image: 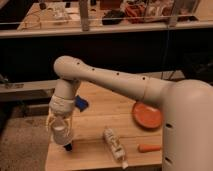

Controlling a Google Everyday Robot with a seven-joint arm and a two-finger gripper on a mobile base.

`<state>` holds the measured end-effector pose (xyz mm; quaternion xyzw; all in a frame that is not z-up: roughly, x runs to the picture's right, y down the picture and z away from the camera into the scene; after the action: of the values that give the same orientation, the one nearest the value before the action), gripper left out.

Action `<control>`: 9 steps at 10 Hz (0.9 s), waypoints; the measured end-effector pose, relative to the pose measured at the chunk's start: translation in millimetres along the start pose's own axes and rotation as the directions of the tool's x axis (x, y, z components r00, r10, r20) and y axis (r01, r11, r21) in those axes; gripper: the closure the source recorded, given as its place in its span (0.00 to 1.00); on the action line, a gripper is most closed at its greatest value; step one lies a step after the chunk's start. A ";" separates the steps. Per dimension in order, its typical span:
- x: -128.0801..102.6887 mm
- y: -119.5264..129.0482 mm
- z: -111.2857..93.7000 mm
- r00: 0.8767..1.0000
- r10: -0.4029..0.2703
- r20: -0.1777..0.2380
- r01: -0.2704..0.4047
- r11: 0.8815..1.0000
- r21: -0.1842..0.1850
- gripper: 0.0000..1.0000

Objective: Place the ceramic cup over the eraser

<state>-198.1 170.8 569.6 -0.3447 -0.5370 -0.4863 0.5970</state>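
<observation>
My gripper (60, 131) hangs over the front left corner of the wooden table (100, 120), pointing down. Its fingers are shut on the off-white ceramic cup (61, 133), held upright just above the table top. The small black eraser (68, 147) shows directly under the cup's lower right edge, partly hidden by it. I cannot tell whether the cup touches the eraser.
A blue flat pad (81, 104) lies behind my wrist. A white printed bottle (115, 145) lies on its side at the front middle. An orange plate (148, 115) sits on the right, with a carrot-like orange stick (149, 148) before it. The table's left edge is close to the cup.
</observation>
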 end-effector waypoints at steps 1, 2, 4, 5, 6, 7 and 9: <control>1.5 0.9 1.3 1.000 0.000 0.003 0.000 1.000 -0.001 0.96; 3.2 1.0 3.5 1.000 -0.002 0.005 0.002 1.000 -0.006 0.87; 7.0 -0.5 10.6 1.000 -0.009 0.009 0.009 1.000 -0.029 0.70; 10.0 -0.6 16.9 1.000 -0.012 0.017 0.013 0.999 -0.045 0.59; 13.3 0.3 22.5 1.000 -0.012 0.024 0.013 0.998 -0.055 0.48; 15.9 1.3 26.5 1.000 -0.009 0.029 0.011 0.998 -0.065 0.39; 18.8 0.7 35.5 0.999 -0.007 0.035 0.010 0.996 -0.086 0.21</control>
<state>-209.2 200.2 594.6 -0.3763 -0.5272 -0.5055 0.5701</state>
